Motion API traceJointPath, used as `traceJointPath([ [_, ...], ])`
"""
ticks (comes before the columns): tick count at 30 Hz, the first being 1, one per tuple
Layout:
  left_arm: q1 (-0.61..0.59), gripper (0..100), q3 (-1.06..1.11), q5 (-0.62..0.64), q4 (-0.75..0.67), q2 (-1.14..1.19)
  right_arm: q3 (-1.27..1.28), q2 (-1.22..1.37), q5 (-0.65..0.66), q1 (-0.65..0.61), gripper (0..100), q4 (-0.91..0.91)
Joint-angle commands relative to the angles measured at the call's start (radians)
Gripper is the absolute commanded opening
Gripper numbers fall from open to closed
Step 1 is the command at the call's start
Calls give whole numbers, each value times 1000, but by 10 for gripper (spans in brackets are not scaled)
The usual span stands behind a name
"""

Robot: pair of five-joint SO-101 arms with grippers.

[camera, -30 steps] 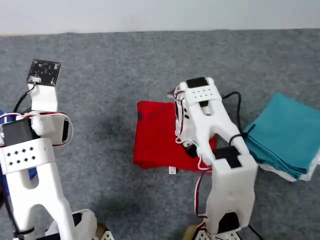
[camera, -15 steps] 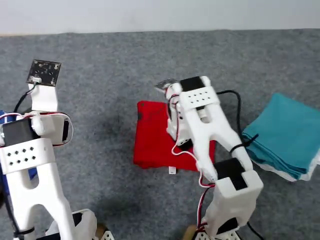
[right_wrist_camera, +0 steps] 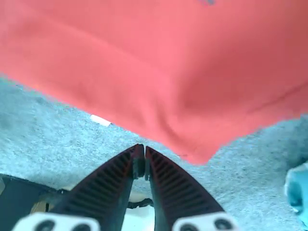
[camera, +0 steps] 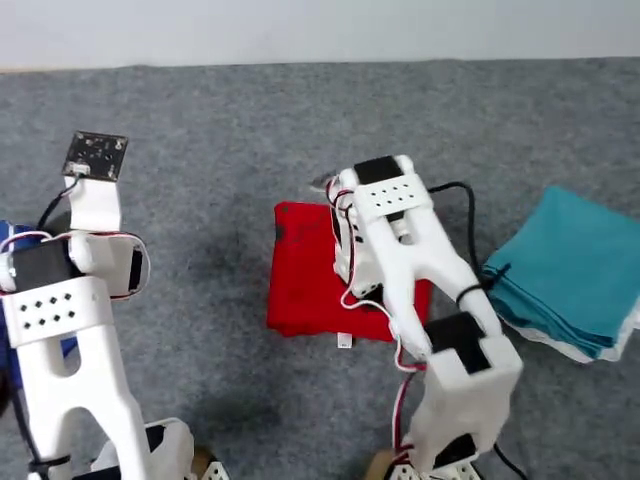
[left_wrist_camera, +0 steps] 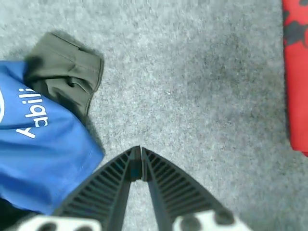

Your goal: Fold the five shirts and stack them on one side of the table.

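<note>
folded red shirt [camera: 305, 285] on the grey bench [camera: 200, 150]
left pincer [left_wrist_camera: 141, 155] and right pincer [right_wrist_camera: 140, 152] pressed together, empty; cloth likely light and floppy, so pinch a folded edge through all layers.

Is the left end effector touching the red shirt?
Apart. In the left wrist view, a stretch of grey table cover lies between the shut left end effector and the red shirt.

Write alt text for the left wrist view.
Shut fingers hang over grey carpet, holding nothing. To one side lies a blue shirt with a dark garment against it. A red shirt shows at the opposite edge.
</note>
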Motion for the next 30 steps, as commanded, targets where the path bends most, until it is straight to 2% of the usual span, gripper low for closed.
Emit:
traceJointPath([
  [1,2,5,-4,-3,2,-34,-46,-102,-9,36,16,35],
  [4,2,5,-4,-3,-3,-32,-100,-99,-23,65,17,16],
  [6,3,5,-4,-3,-3,-29,-150,-88,-83,88,46,-18],
  [11,6,5,-2,-8,-17,-28,-267,18,-226,147,245,-41],
  [18,8,5,39,-8,-146,-28,-468,268,-238,203,173,-87],
  [25,8,5,147,-9,-262,-26,-732,456,-236,214,173,-82],
  [30,8,5,176,-9,-290,-26,-881,544,-233,228,173,-59],
])
